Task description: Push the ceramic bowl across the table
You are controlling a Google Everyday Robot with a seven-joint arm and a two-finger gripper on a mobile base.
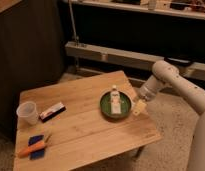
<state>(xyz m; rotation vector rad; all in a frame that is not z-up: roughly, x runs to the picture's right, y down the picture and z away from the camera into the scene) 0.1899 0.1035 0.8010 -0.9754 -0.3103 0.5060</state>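
Note:
The ceramic bowl point(116, 107) is a shallow dark-green dish on the right half of the light wooden table point(81, 127). A small white bottle-like item lies inside it. My gripper point(138, 107) hangs from the white arm coming in from the right. Its pale fingers sit right at the bowl's right rim, near the table's right edge.
A translucent plastic cup point(27, 112) stands at the table's left edge. A flat white and dark packet point(52, 111) lies beside it. A blue sponge with an orange-handled tool point(32, 148) lies at the front left. A metal rail and dark wall run behind the table.

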